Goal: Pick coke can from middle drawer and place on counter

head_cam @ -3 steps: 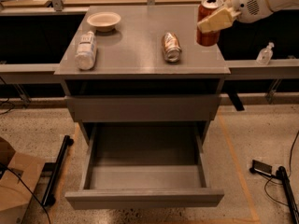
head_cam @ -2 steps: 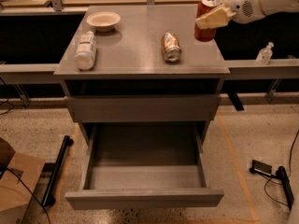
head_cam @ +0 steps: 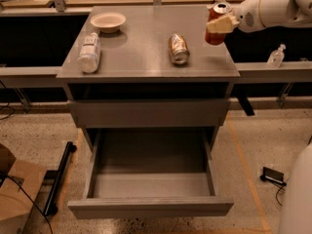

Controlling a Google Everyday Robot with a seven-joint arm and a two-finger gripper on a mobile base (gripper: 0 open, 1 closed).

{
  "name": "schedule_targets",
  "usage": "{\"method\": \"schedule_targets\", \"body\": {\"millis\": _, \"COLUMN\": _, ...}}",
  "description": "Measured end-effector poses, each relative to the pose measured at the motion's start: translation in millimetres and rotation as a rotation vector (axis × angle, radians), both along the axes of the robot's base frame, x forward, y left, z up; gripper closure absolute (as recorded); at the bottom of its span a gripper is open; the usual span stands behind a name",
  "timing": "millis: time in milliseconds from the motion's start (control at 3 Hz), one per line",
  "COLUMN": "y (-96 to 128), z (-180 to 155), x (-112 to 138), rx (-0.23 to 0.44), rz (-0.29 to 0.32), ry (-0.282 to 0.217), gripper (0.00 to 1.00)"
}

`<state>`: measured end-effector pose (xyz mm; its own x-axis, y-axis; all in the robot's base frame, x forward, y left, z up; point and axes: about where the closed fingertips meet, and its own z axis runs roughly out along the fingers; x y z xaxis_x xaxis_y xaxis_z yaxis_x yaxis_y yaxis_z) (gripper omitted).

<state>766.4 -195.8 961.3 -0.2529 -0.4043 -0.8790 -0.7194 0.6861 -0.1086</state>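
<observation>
The red coke can [head_cam: 213, 35] with a silver top is upright over the back right corner of the counter [head_cam: 141, 48]. Its base is clear of the surface. My gripper [head_cam: 222, 23] reaches in from the right on a white arm and is shut on the can's upper part. The middle drawer [head_cam: 150, 206] is pulled out at the bottom front, and its grey box is empty.
On the counter lie a brownish-gold and silver can [head_cam: 178, 48] in the middle and a clear white-labelled bottle [head_cam: 89, 52] at the left. A pale bowl [head_cam: 107, 21] sits at the back left. A closed drawer front [head_cam: 148, 113] is above the open drawer. A cardboard box [head_cam: 14, 189] is on the floor at the left.
My gripper and the coke can have shifted slightly toward the back of the counter. Nothing else has moved.
</observation>
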Motion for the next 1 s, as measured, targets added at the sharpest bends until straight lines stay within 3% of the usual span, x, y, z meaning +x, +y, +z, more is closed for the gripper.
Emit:
{"method": "schedule_targets", "body": {"millis": 333, "y": -15, "z": -22, "x": 17, "rx": 0.009, "rz": -0.066, "ry": 0.040, "gripper": 0.82}}
{"method": "schedule_targets", "body": {"millis": 667, "y": -19, "z": -48, "x": 24, "rx": 0.031, "rz": -0.092, "ry": 0.113, "gripper": 0.59}}
{"method": "schedule_targets", "body": {"millis": 1000, "y": -13, "z": -68, "x": 26, "rx": 0.067, "rz": -0.079, "ry": 0.190, "gripper": 0.35}}
